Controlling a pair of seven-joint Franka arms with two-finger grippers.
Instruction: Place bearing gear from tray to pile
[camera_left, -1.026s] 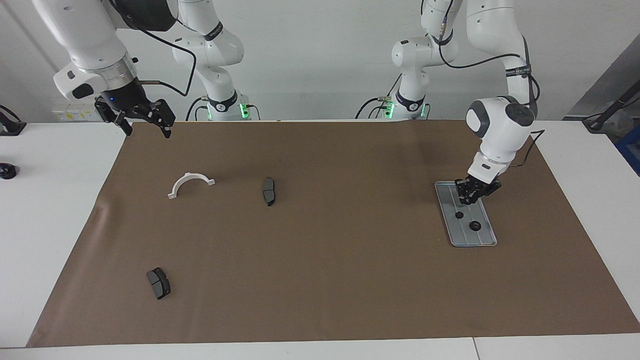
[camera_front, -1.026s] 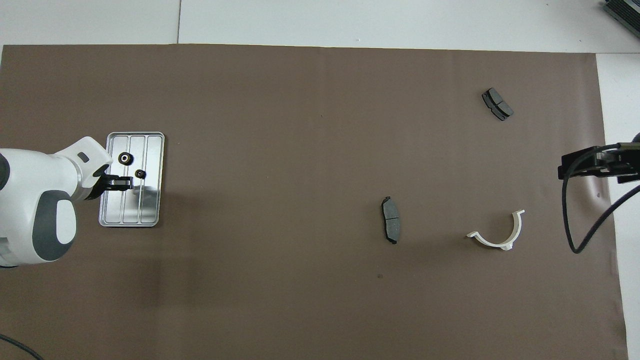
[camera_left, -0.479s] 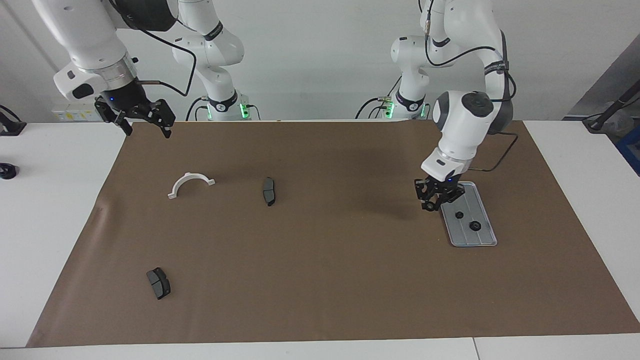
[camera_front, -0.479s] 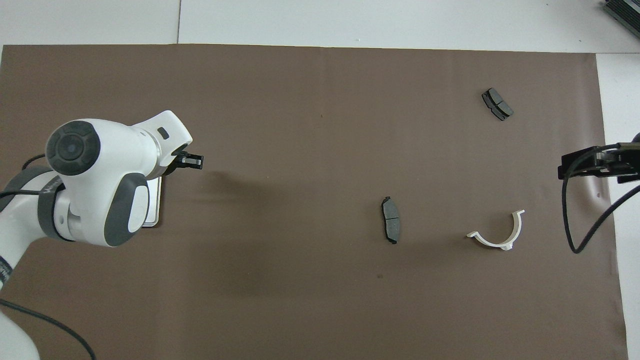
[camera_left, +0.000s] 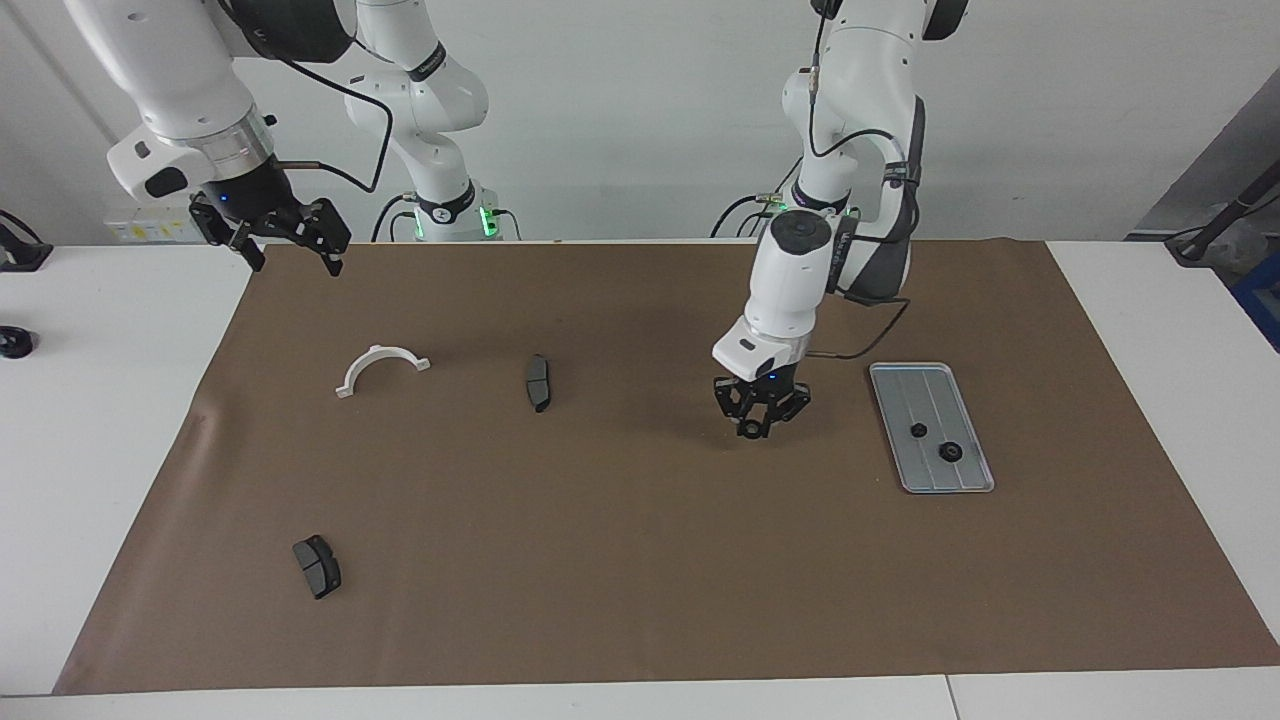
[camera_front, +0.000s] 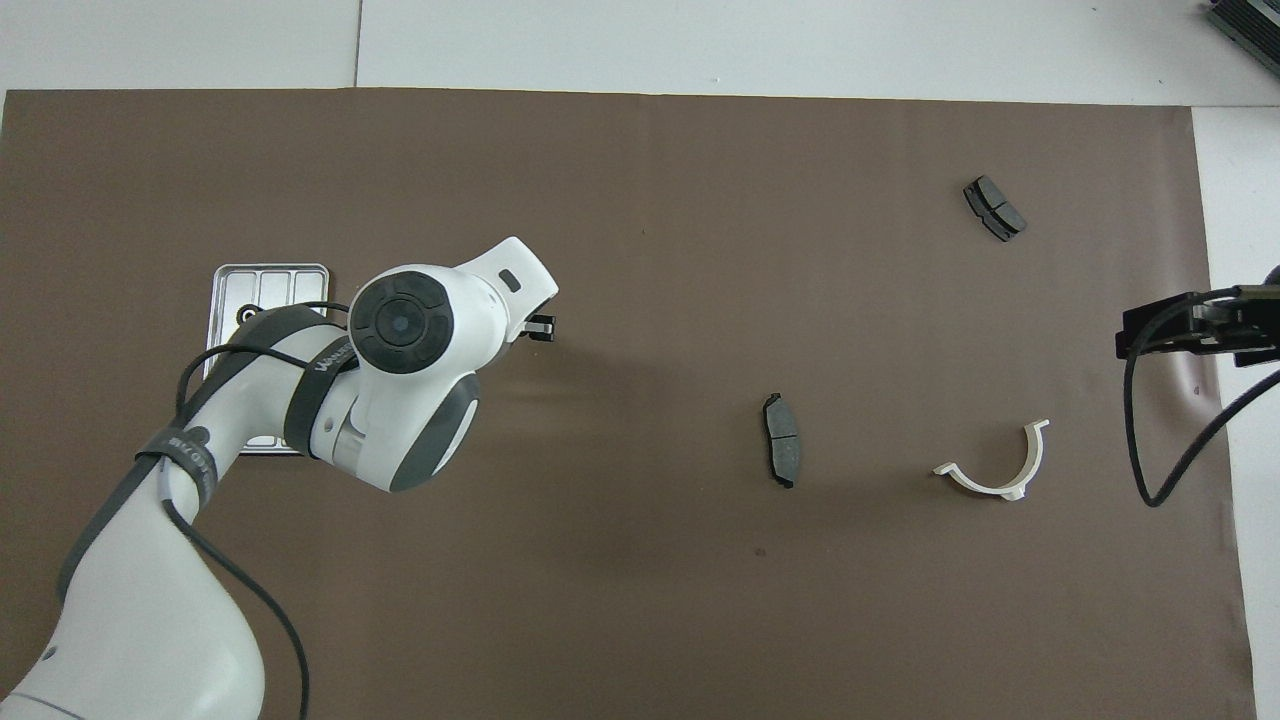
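My left gripper (camera_left: 752, 428) hangs low over the brown mat between the tray (camera_left: 965, 480) and the pile, shut on a small black bearing gear (camera_left: 750, 431). In the overhead view only its tips (camera_front: 541, 327) stick out from under the white wrist. Two more black gears (camera_left: 918, 430) (camera_left: 950, 452) lie in the grey grooved tray (camera_front: 268, 283), which the left arm partly covers from above. The pile is a white semicircular bracket (camera_left: 382, 366) (camera_front: 1000, 478) and two dark brake pads (camera_left: 538, 382) (camera_left: 317, 566). My right gripper (camera_left: 290, 238) (camera_front: 1160, 325) waits open above the mat's edge at its own end.
The brown mat (camera_left: 640, 560) covers most of the white table. A black cable (camera_front: 1150, 440) hangs from the right wrist close to the bracket. A small black object (camera_left: 14, 342) sits on the white table at the right arm's end.
My left gripper has left the tray and swung over the mat toward the pile, staying shut. The tray, first under the gripper, now shows its two gears. The right arm has not moved.
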